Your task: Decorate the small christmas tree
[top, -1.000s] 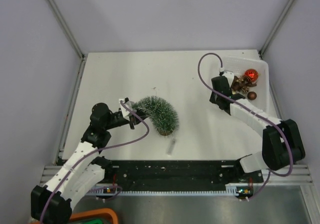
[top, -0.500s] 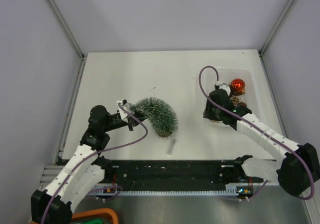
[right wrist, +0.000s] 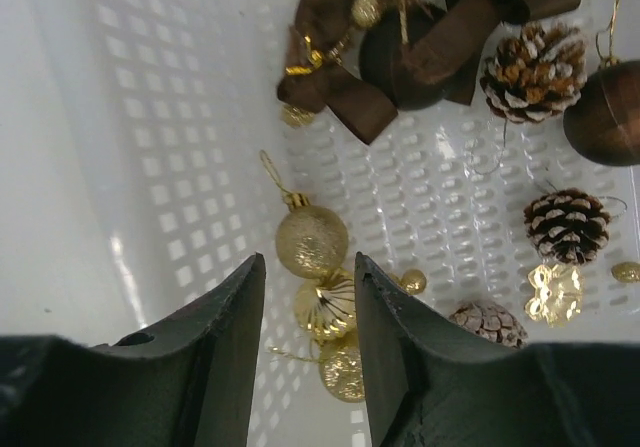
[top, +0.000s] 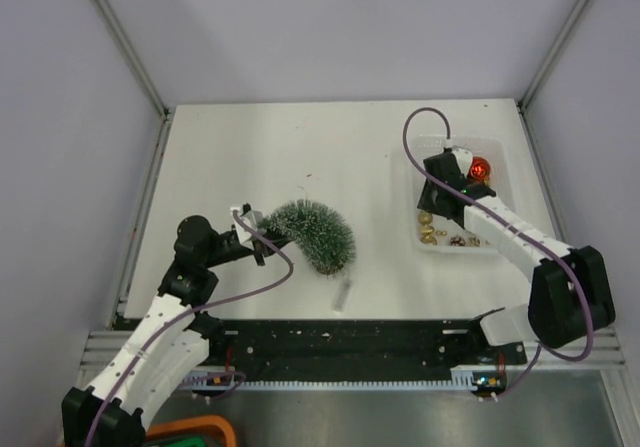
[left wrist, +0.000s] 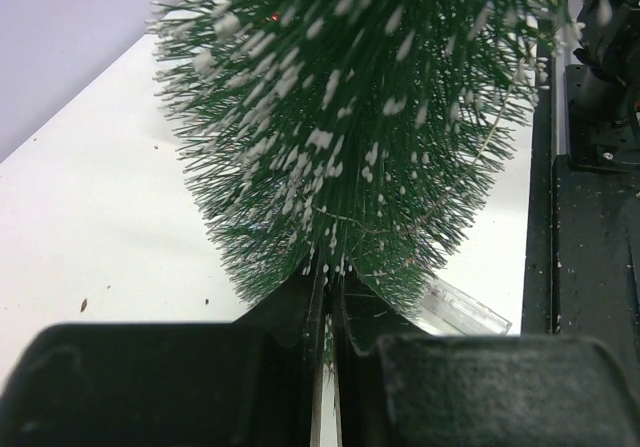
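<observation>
The small christmas tree [top: 318,231] is bent in an arc, its top held up above the white table, green bristles with whitish tips. My left gripper [top: 259,237] is shut on its thin top end, and bristles fill the left wrist view around the gripper [left wrist: 328,285]. My right gripper [top: 437,199] hangs over the white basket [top: 500,249]. In the right wrist view this gripper [right wrist: 308,267] is open, with nothing between its fingers. A cluster of gold baubles [right wrist: 314,243] lies just below them on the basket floor.
The basket also holds a red bauble [top: 481,169], pine cones [right wrist: 567,224], a brown bauble [right wrist: 606,113] and brown ribbon pieces [right wrist: 338,89]. A small clear plastic piece [top: 343,293] lies on the table near the tree's wide end. Grey walls enclose the table.
The basket was tilted at the back right and now lies flat, nearer the middle. My right gripper's jaws have opened over it. The left arm and tree shifted only slightly.
</observation>
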Robot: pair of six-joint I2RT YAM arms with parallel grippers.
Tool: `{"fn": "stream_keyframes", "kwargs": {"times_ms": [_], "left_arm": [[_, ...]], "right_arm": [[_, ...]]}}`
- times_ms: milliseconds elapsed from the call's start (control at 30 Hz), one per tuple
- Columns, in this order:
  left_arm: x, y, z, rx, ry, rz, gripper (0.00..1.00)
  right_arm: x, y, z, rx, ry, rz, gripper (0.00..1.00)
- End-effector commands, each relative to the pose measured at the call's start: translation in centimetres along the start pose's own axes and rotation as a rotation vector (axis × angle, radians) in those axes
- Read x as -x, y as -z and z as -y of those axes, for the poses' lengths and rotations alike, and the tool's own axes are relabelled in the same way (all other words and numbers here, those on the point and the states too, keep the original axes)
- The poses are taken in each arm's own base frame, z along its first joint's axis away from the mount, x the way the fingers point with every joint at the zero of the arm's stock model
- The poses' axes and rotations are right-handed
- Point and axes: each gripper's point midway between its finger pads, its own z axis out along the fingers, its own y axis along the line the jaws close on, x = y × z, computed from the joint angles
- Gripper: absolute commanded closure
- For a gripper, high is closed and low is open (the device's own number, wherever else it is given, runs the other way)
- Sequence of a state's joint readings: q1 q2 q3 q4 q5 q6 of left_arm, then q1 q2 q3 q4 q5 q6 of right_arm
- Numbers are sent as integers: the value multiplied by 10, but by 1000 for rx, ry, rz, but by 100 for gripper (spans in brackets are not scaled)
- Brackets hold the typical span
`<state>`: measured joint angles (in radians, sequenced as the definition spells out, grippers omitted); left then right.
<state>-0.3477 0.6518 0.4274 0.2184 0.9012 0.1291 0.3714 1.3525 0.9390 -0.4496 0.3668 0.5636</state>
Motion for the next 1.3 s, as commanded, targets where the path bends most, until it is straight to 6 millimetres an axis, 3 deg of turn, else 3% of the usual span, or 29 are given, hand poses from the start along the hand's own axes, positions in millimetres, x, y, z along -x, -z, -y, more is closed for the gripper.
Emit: {"fn": "stream_keyframes", "kwargs": {"times_ms": [0,167,433,733,867,1067,1167,1267], "left_arm": [[5,1,5,-22,-7,20,93],[6,-1,7,-43,34,18,93],[9,-11,-2,-64,110,-10,94],[-1,-19,-8,-77,140,-5,94],[2,-19,-5,-87,164,-2,94],[6,-16,-1,-95,145,1,94],[6,-14,0,-100,115,0,94],[9,-14,1,-98,105,5,94]], "right_arm": [[-13,-23,22,-93,28,-6,60],[-28,-43,46,-166,3,-41,49],[-14,-77,64,-201,-103,-59,43],[-10,-99,54,-155,-149,-41,47],[-1,-85,53,-136,-174,-14,52],[39,-45,36,-19,-239,100,46],[39,-42,19,63,-267,71,44],[27,-50,10,88,-273,3,41]]}}
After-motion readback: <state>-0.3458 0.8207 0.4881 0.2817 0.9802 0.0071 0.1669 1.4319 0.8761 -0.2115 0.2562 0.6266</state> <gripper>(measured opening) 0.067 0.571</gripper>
